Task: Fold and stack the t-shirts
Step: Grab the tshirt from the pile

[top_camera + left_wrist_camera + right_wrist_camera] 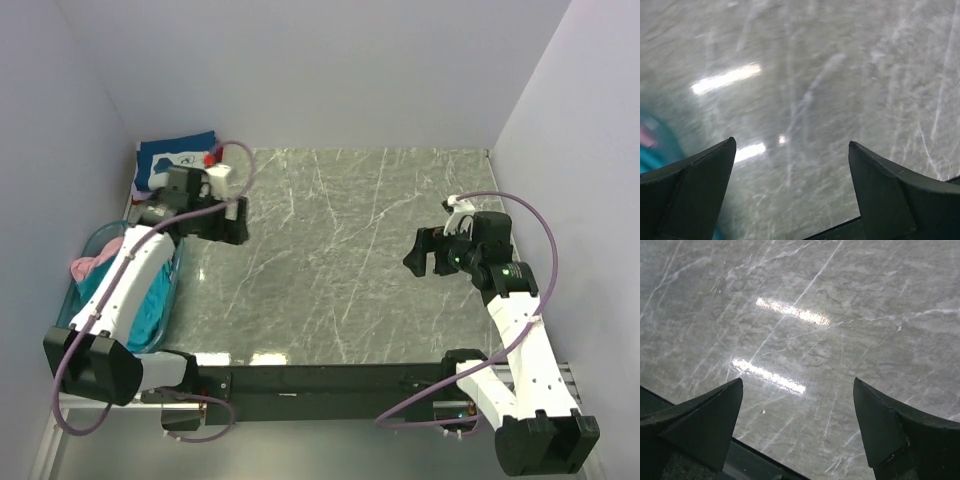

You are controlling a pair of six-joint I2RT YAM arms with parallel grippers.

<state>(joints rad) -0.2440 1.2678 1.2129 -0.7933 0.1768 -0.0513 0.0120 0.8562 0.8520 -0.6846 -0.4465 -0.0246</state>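
A folded navy t-shirt with white print [175,158] lies at the table's far left corner. A teal t-shirt [152,300] and a pink one [88,266] sit bundled in the light-blue basket [100,240] at the left edge; the teal cloth also shows in the left wrist view [655,147]. Of a red shirt only a small edge shows under the navy one. My left gripper [238,222] is open and empty above the marble near the basket; in its wrist view [791,145] only bare table lies between the fingers. My right gripper [418,252] is open and empty over the table's right side [798,382].
The grey marble table [350,250] is walled in by white panels at the left, back and right. A black rail [320,378] runs along the near edge between the arm bases.
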